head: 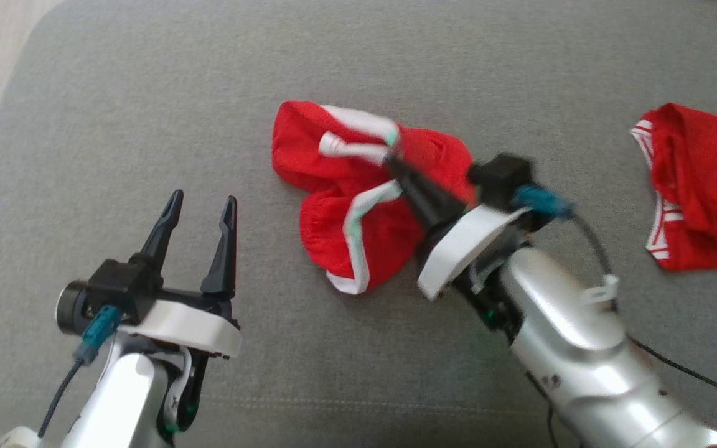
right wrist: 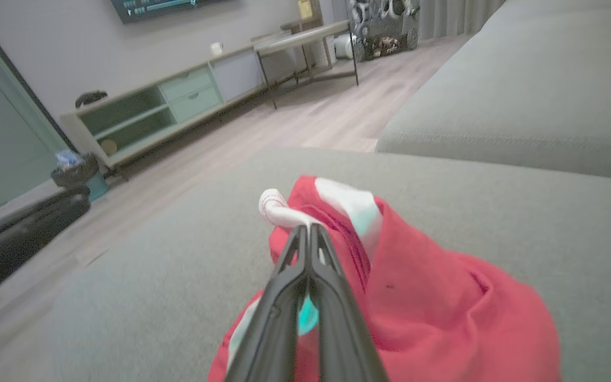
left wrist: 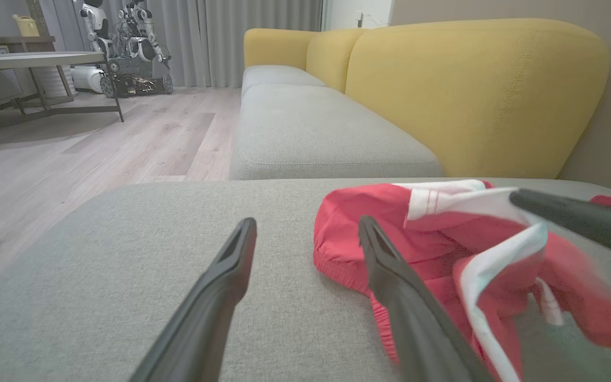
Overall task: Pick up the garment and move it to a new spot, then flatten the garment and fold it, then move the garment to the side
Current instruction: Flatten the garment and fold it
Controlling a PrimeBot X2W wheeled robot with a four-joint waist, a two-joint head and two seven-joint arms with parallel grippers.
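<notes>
The robot's right gripper (head: 391, 155) is pinching, jaws pressed fully together, the white-banded edge of a crumpled red fabric garment with white trim (head: 333, 205), close to a short white cord end that is sticking out beside the fingertips. The garment is lying bunched up around the middle of a broad grey woven seat cushion (head: 147, 93). The left gripper (head: 200, 208) is hanging over the bare cushion to the garment's left (the robot's left, that is), its two dark fingers spread wide and gripping nothing, near the cloth but apart from it. A second red garment with white striped trim (head: 701, 186) is sitting well apart, far off to the right, and a mustard-yellow padded backrest (left wrist: 475, 95) is rising behind.
</notes>
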